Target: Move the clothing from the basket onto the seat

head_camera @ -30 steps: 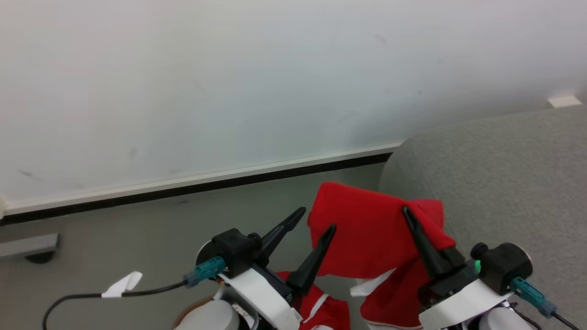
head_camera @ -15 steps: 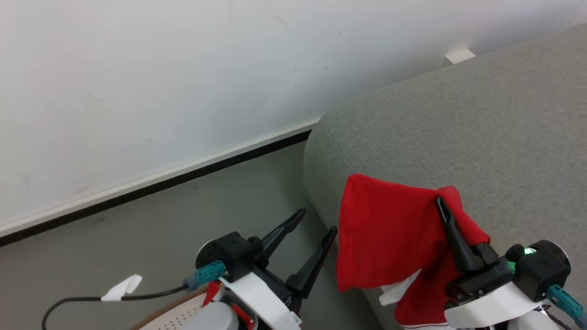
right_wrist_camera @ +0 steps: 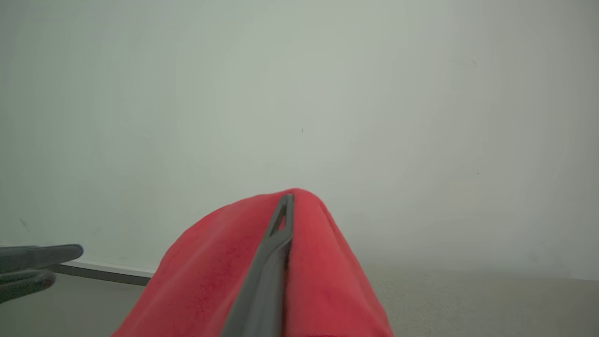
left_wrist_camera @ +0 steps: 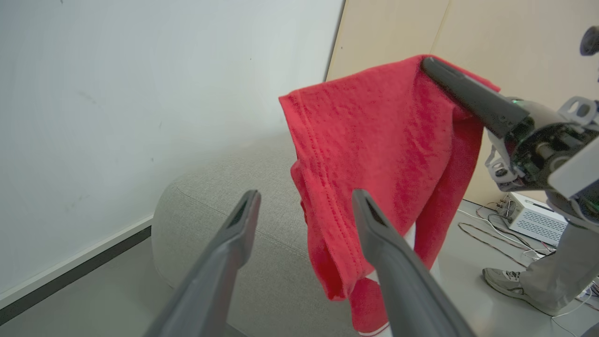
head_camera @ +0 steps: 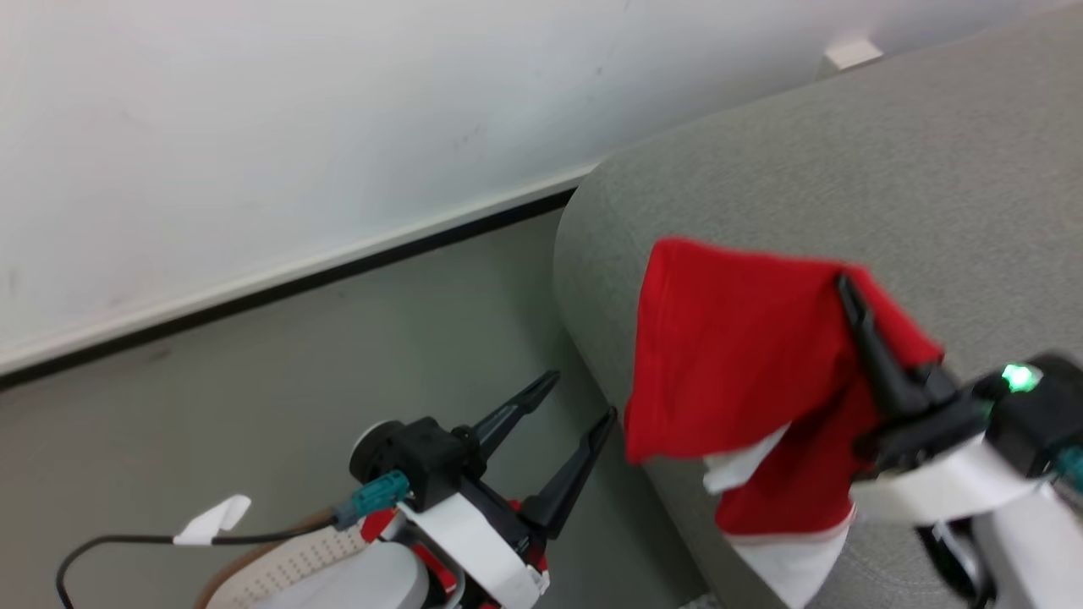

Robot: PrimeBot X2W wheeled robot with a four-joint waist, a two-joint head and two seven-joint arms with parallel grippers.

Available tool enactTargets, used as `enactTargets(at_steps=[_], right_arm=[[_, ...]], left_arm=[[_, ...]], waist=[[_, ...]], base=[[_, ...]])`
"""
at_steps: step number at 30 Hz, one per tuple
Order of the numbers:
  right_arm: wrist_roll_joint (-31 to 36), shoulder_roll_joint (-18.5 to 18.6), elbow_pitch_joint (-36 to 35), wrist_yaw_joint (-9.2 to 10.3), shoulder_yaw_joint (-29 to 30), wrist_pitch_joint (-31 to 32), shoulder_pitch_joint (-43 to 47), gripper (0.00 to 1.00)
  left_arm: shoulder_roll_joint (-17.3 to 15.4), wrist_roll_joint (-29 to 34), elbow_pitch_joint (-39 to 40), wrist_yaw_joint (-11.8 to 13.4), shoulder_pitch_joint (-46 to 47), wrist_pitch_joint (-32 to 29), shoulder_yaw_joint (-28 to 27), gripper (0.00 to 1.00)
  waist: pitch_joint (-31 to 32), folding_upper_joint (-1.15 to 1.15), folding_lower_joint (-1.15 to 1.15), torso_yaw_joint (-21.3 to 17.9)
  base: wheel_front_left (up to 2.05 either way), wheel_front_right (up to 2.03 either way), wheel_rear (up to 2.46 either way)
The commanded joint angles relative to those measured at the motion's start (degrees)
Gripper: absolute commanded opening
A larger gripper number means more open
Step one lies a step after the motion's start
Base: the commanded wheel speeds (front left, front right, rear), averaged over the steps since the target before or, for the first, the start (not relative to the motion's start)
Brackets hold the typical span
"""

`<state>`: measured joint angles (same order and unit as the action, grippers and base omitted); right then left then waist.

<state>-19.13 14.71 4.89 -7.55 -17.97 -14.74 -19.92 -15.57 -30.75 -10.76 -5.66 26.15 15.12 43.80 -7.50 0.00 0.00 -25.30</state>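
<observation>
A bright red garment (head_camera: pixel 736 355) with a white hem hangs from my right gripper (head_camera: pixel 846 283), which is shut on its top fold above the left end of the grey sofa (head_camera: pixel 846 169). In the right wrist view the shut fingers (right_wrist_camera: pixel 281 224) stick out of the red cloth (right_wrist_camera: pixel 210 281). The left wrist view shows the hanging garment (left_wrist_camera: pixel 374 154) just beyond my left gripper (left_wrist_camera: pixel 304 199). My left gripper (head_camera: pixel 579 397) stands open and empty over the floor, left of the sofa. The white perforated basket (head_camera: pixel 279 567) with its brown rim sits at the bottom left, with red cloth (head_camera: pixel 440 579) in it.
A white wall with a dark baseboard (head_camera: pixel 296 275) runs behind the grey floor. In the left wrist view a person's shoe and trouser leg (left_wrist_camera: pixel 533 281), a white box (left_wrist_camera: pixel 533 217) and cables lie on the floor at right, before a beige panel.
My right gripper has lifted the red garment higher and further over the sofa's end. The head camera has shifted, so more of the basket shows. The left gripper stays open.
</observation>
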Motion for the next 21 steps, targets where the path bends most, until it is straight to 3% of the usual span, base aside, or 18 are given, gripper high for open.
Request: enactTargets(at_steps=[1,7,16,21], right_arm=[[0.46,0.58,0.09,0.12,0.38,0.01,-1.89,0.0],[-1.46,5.44,1.67,0.12,3.45,3.75,-13.82,0.0],[-3.65,16.76,6.09,0.12,12.4,10.16,-29.31,0.0],[-3.06,19.76,10.34,0.12,16.65,12.71,-34.9,0.0]], left_arm=[[-0.59,0.55,0.22,-0.2,0.72,-0.07,0.02,1.0],[-3.28,0.77,2.84,-0.76,3.02,-1.67,0.36,1.0],[-8.76,0.26,7.25,-1.2,5.49,-2.87,-0.8,1.0],[-11.14,-0.2,9.13,-1.26,6.2,-3.22,-1.83,1.0]], waist=[[-1.78,0.0,0.0,1.16],[-8.74,0.0,0.0,4.81],[-18.58,0.0,0.0,10.17],[-23.07,0.0,0.0,11.9]], base=[[0.0,0.0,0.0],[0.0,0.0,0.0],[0.0,0.0,0.0],[0.0,0.0,0.0]])
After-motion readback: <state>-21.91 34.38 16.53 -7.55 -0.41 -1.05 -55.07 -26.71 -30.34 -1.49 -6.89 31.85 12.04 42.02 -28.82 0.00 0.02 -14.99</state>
